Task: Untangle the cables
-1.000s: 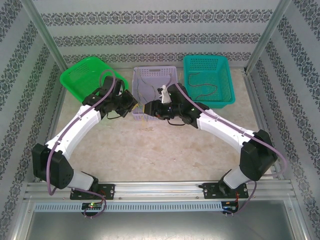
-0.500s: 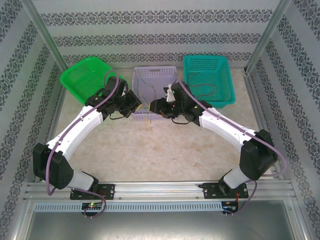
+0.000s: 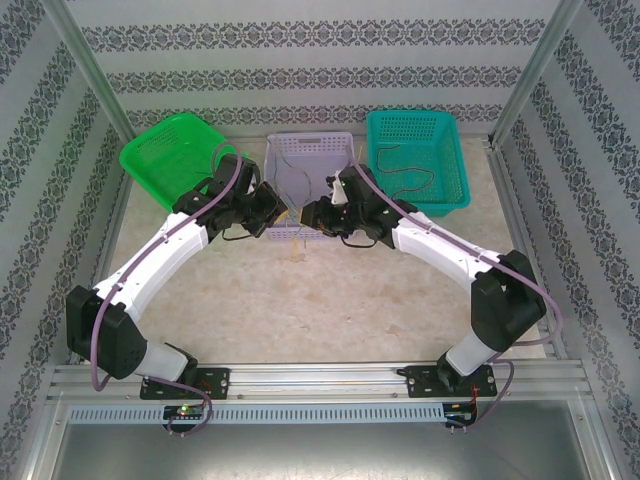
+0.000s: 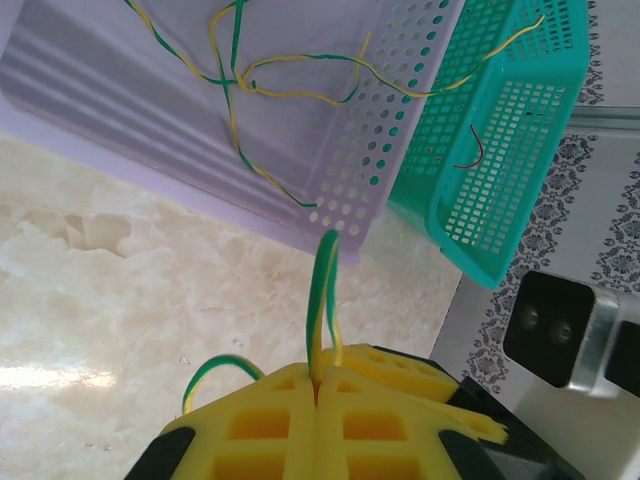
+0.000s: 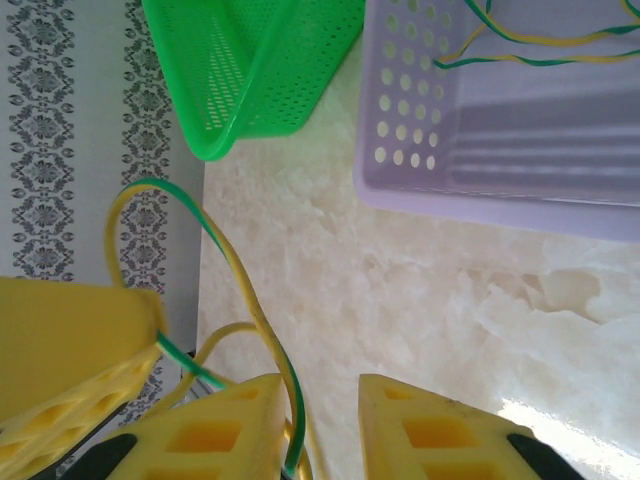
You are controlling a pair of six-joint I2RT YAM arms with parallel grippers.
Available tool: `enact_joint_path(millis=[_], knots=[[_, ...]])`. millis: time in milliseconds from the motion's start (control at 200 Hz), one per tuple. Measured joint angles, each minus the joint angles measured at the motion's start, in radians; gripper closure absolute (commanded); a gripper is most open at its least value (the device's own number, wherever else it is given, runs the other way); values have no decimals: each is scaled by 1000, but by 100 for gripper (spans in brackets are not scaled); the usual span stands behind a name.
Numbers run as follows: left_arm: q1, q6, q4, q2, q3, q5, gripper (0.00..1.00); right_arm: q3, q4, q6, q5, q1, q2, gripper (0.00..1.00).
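Note:
In the left wrist view my left gripper [image 4: 320, 375] is shut on a green-and-yellow cable [image 4: 324, 290] that rises from between its yellow foam pads. More green-and-yellow cables [image 4: 240, 82] lie tangled in the lavender basket [image 4: 380, 150]. My right gripper [image 5: 322, 400] stands open, and a green-and-yellow cable [image 5: 250, 300] runs along the inner face of its left finger [image 5: 215, 430]. From above, the left gripper [image 3: 272, 212] and the right gripper [image 3: 308, 213] sit close together at the lavender basket's [image 3: 308, 150] front wall.
A green basket [image 3: 170, 150] stands back left and a teal basket [image 3: 440, 150] back right, holding thin dark and red wires [image 3: 405, 180]. A loose yellowish cable end [image 3: 293, 248] hangs over the marble table just below the grippers.
Both grippers have moved a little to the right. The right arm's forearm has swung back and left.

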Motion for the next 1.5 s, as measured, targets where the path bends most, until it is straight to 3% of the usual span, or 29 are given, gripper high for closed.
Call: enact_joint_path(millis=[120, 255, 390, 794, 919, 1029, 1139, 1244, 1334, 1399, 1504], knots=[[-1, 1, -1, 0, 0, 4, 100, 6, 0, 2, -1, 0, 5, 100], [0, 27, -17, 3, 17, 10, 100, 29, -14, -30, -8, 0, 5, 100], [0, 149, -83, 47, 108, 27, 100, 71, -85, -117, -29, 0, 4, 100], [-2, 778, -355, 251, 362, 204, 100, 60, -371, -417, -68, -3, -111, 100], [-10, 961, -472, 300, 442, 206, 100, 36, -429, -474, -79, -14, -143, 100], [-25, 1079, -527, 317, 475, 174, 95, 29, -454, -511, -80, -18, -144, 100], [-39, 1145, -539, 314, 479, 119, 83, 27, -463, -529, -82, -22, -144, 100], [-46, 1152, -533, 301, 479, 8, 64, 24, -491, -536, -77, -35, -144, 100], [-45, 1060, -527, 278, 479, -73, 57, 16, -488, -534, -59, -49, -148, 100], [-45, 913, -516, 250, 476, -126, 56, 8, -481, -529, -27, -55, -158, 100], [-46, 502, -407, 129, 354, -160, 55, -25, -432, -529, 59, -51, -203, 100]])
